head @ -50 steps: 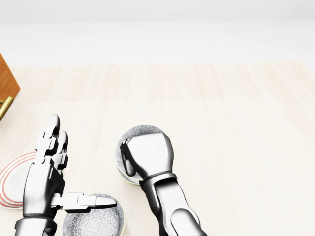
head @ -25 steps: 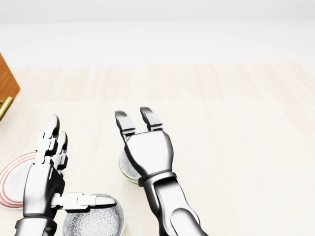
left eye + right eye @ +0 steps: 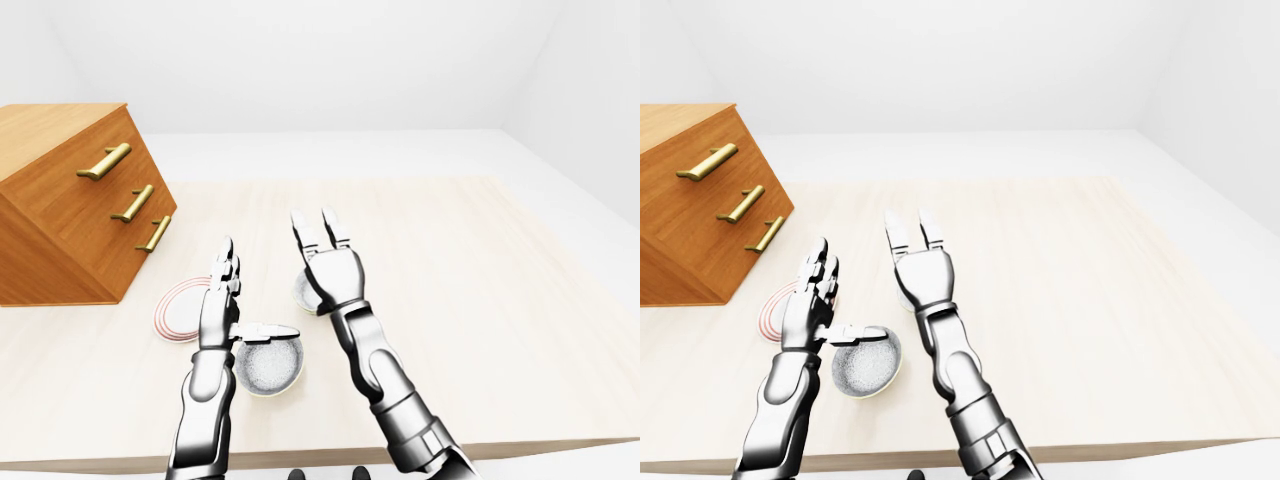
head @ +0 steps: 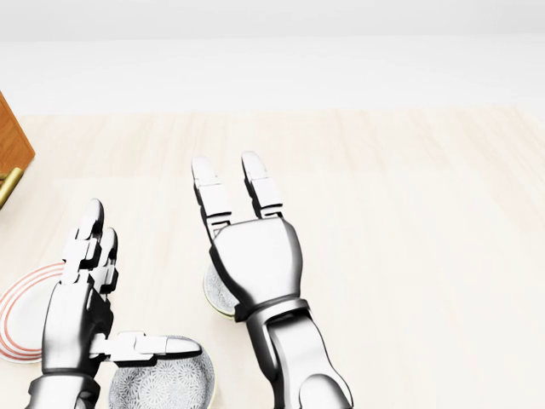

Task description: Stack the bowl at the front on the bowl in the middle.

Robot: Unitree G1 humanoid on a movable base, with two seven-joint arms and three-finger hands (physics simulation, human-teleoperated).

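Observation:
The front bowl (image 4: 162,385), grey and speckled with a pale rim, sits at the bottom of the head view. My left hand (image 4: 128,290) stands open beside it, fingers upright and thumb stretched across its rim. The middle bowl (image 4: 216,294) is mostly hidden under my right hand (image 4: 226,170), and only its left edge shows. That hand is open, its fingers (image 4: 257,183) straight and pointing up the view, holding nothing. A third, red-rimmed dish (image 4: 21,311) lies flat to the left of my left hand.
A wooden drawer chest (image 3: 70,200) with brass handles stands at the left end of the pale wooden table (image 3: 480,300). The table's near edge (image 3: 520,445) runs along the bottom of the left-eye view.
My right hand's fingers, curled down over the middle bowl a second ago, have opened and straightened upward. The left hand and the front bowl have not moved.

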